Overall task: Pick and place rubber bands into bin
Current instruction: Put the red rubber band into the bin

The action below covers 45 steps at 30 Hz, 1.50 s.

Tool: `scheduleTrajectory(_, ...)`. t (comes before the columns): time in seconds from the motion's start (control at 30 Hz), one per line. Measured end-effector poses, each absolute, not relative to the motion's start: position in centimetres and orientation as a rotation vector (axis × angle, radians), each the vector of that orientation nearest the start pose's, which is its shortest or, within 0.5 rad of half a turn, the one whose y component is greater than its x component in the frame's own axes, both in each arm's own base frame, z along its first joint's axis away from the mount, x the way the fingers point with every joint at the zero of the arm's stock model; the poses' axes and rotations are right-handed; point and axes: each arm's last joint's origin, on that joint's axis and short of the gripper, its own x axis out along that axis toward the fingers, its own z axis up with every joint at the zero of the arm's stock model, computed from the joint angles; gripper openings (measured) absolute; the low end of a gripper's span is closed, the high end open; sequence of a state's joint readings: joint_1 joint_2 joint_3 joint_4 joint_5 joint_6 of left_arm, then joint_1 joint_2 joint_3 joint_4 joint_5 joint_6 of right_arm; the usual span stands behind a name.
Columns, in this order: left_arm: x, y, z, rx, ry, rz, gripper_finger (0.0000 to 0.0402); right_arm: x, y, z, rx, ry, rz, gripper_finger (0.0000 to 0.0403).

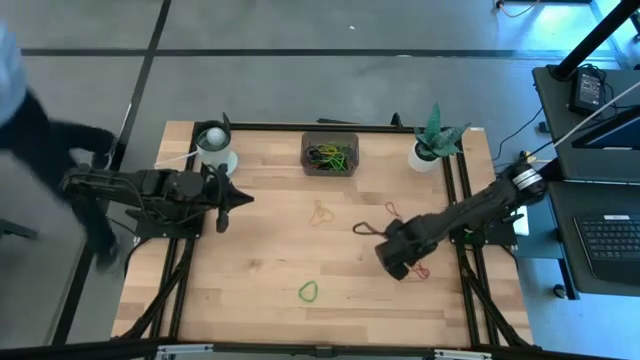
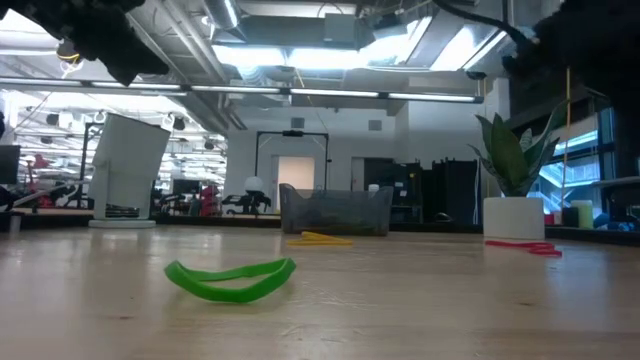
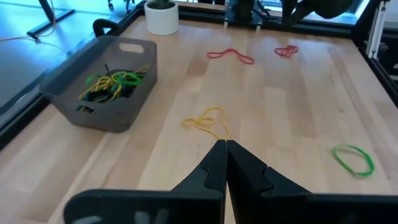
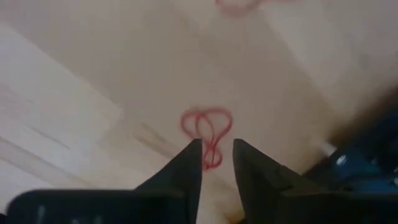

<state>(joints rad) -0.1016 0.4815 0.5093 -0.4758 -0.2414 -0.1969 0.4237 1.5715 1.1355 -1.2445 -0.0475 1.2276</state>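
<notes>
The bin (image 1: pixel 330 153) stands at the table's far middle with green and yellow rubber bands (image 3: pixel 115 84) lying inside. Loose rubber bands lie flat on the wood: a yellow one (image 1: pixel 321 212), a red one (image 1: pixel 392 210), another red one (image 1: pixel 365 229) and a green one (image 1: pixel 308 291). My right gripper (image 4: pixel 217 149) points down, open a little, over a twisted red band (image 4: pixel 208 130) at the table's right; its fingertips stand on either side of the band's near end, above it. My left gripper (image 3: pixel 224 149) hangs shut over the table's left side, pointing at the yellow band (image 3: pixel 208 122).
A white cup (image 1: pixel 214 148) stands at the far left and a white plant pot (image 1: pixel 427 152) at the far right. Dark frame rails (image 1: pixel 460 200) run along the table's sides. A person's dark-trousered legs show beyond the left edge.
</notes>
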Motion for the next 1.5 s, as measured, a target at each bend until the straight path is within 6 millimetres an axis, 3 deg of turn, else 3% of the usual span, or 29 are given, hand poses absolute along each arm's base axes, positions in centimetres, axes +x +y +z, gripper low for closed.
scheduleTrajectory(0.27,11.7,-0.6,25.0,-0.086,0.438,0.142,0.0002,23.6,12.9,19.4,0.556,1.748,-0.668,0.0150)
scheduleTrajectory(0.6,11.7,-0.7,25.0,-0.102,0.441,0.110,0.0002,20.8,14.3,15.0,0.613,1.807,-0.572,0.0225)
scheduleTrajectory(0.8,11.7,-0.7,25.0,-0.104,0.441,0.114,0.0002,19.9,14.1,13.1,0.626,1.781,-0.536,0.0236)
scheduleTrajectory(1.03,11.7,-0.7,25.0,-0.143,0.438,0.126,0.0002,19.3,13.7,11.7,0.694,1.765,-0.497,0.0188)
scheduleTrajectory(1.33,11.7,-0.7,25.0,-0.152,0.437,0.130,0.0002,19.2,13.7,11.7,0.672,1.772,-0.501,0.0023)
scheduleTrajectory(1.5,11.7,-0.7,25.0,-0.154,0.438,0.122,0.0002,19.8,14.1,12.3,0.650,1.759,-0.518,0.0011)
